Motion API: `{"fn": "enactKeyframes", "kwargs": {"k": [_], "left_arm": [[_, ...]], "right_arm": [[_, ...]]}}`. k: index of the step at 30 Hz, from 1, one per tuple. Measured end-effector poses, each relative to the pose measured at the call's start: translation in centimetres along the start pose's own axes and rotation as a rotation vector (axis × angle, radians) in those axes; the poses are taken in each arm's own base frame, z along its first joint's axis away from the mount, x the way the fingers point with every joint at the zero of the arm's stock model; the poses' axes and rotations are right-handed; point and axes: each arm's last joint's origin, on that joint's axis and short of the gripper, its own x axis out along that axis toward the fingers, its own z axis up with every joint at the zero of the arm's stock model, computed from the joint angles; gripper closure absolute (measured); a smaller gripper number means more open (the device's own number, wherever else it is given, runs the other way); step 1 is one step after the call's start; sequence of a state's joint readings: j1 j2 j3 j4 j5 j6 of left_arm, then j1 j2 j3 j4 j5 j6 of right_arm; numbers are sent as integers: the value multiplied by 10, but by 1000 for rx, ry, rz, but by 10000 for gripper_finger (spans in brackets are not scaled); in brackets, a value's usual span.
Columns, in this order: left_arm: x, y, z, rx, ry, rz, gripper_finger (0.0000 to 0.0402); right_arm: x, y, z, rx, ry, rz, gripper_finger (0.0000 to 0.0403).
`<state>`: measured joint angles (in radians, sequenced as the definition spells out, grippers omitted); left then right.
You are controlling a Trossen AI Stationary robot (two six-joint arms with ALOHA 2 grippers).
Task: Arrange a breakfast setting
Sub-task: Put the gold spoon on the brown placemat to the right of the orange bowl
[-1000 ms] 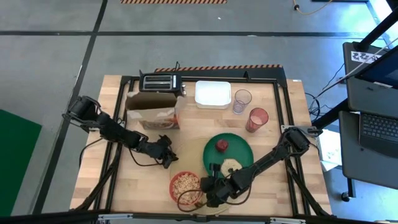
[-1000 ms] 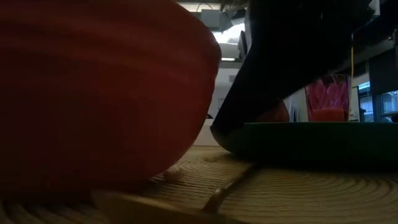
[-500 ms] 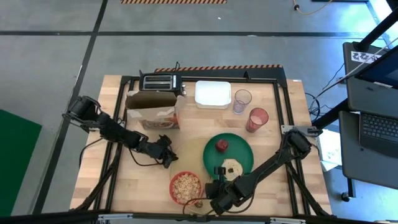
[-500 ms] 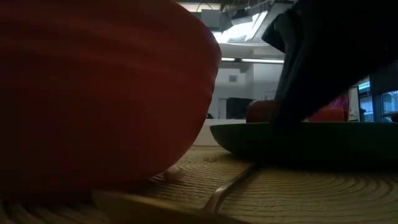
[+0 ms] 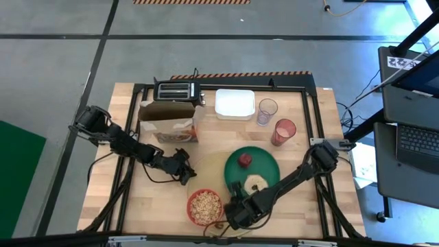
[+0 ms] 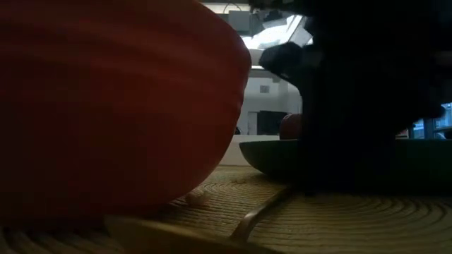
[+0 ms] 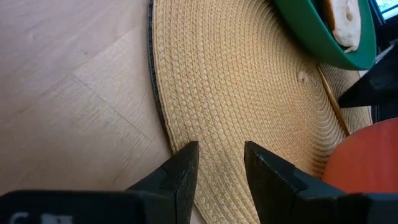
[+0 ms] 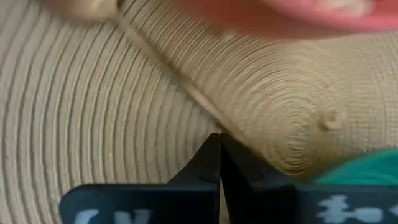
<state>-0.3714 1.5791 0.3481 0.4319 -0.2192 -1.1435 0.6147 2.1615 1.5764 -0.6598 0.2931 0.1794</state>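
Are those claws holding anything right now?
The left gripper holds nothing; the right gripper is shut on nothing, above the spoon on the mat.

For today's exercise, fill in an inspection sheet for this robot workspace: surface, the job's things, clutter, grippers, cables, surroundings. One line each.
Surface: wooden table.
Job's things: tan mat under the green plate and the red bowl of cereal; bagel and apple on the plate; pink cup apart, behind the plate.
Clutter: toaster, white tray, open cardboard box, clear cup.
Grippers: left gripper open, over the mat's edge; right gripper shut, low over the mat between bowl and plate.
Cables: one beside the left arm.
Surroundings: grey floor, a laptop to the right.
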Motion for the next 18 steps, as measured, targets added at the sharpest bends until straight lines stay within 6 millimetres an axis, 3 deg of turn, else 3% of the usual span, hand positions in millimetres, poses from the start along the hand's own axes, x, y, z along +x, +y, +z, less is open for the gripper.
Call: {"fn": "enactKeyframes", "kwargs": {"k": [18], "left_arm": [[0, 0, 0, 0, 2, -2, 274]], "right_arm": [[13, -17, 8, -59, -42, -19, 400]]}}
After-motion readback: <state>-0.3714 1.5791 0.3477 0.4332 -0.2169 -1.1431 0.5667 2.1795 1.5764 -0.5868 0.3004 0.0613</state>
